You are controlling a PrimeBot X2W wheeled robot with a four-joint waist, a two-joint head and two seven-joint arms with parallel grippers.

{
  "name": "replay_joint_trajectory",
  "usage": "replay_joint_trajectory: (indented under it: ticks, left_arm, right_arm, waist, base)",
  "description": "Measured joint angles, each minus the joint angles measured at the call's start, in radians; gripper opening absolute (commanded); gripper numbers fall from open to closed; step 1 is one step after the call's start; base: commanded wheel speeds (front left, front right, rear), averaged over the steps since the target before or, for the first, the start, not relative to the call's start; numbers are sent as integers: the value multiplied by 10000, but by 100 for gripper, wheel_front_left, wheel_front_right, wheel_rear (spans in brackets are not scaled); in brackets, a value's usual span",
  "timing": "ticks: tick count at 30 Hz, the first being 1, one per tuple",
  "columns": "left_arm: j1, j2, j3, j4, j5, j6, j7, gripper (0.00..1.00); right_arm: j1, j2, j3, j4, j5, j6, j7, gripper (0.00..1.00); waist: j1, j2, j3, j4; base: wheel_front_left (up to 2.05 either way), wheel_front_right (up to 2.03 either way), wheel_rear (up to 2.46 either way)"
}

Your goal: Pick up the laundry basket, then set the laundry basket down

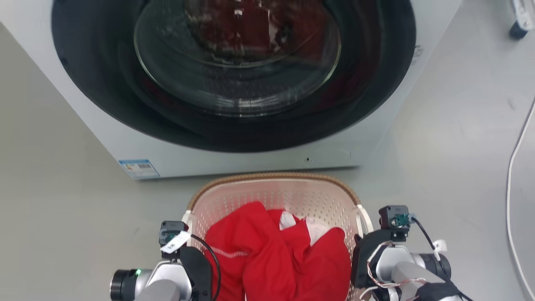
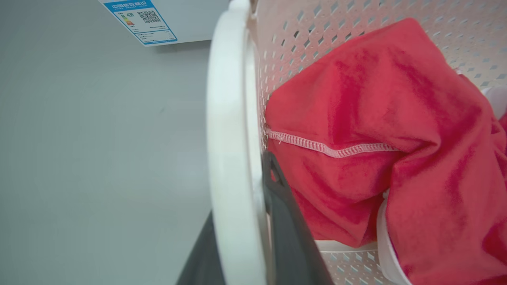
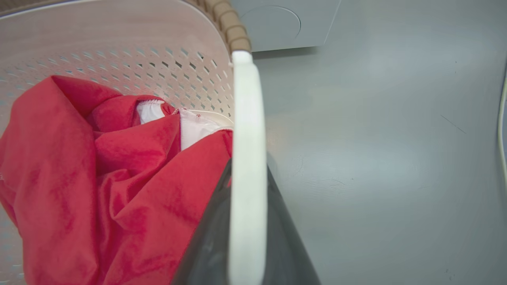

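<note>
Your left gripper (image 2: pixel 237 190) pinches a white plastic side handle (image 2: pixel 227 118); right gripper (image 3: pixel 249 170) pinches the opposite white handle (image 3: pixel 245 99) | pale pink perforated plastic laundry basket (image 1: pixel 271 196), holding crumpled red cloth (image 1: pixel 276 259), is just before the white front-loading washing machine (image 1: pixel 83 104) | grasp done; you cannot tell if it is lifted; set-down left.

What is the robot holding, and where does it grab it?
The laundry basket: the left gripper clamps its left white handle, the right gripper its right white handle.
</note>
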Motion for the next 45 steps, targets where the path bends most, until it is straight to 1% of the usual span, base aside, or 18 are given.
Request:
replay_joint_trajectory:
  ticks: [13, 20, 27, 31, 34, 45]
  left_arm:
    - [1201, 40, -688, 73, -502, 12, 460, 0]
    - [1444, 61, -878, 65, -617, 17, 545, 0]
    - [1444, 79, -995, 67, -706, 90, 577, 0]
    - [1444, 94, -1051, 71, -738, 92, 591, 0]
    - [1444, 98, -1087, 79, -986, 92, 591, 0]
    - [1444, 107, -1241, 100, -1141, 102, 594, 0]
  right_arm:
    - [1248, -13, 744, -25, 719, -10, 378, 0]
    - [1453, -15, 961, -23, 1037, -12, 447, 0]
    - [1453, -21, 1137, -19, 1210, -13, 447, 0]
    - [1453, -23, 1233, -13, 1313, -13, 445, 0]
    - [1453, -27, 1298, -4, 1415, -13, 445, 0]
    - [1437, -35, 1540, 42, 1732, -15, 430, 0]
  waist:
    - [0, -1, -1933, 14]
    - [0, 0, -2676, 11]
    - [1, 0, -2956, 15]
    - [1, 1, -2997, 17]
    - [2, 1, -3013, 19]
    - [2, 2, -3021, 22]
  base:
    - [0, 0, 0]
    - [0, 0, 0]
    - [0, 0, 0]
    - [0, 0, 0]
    - [0, 0, 0]
    - [0, 0, 0]
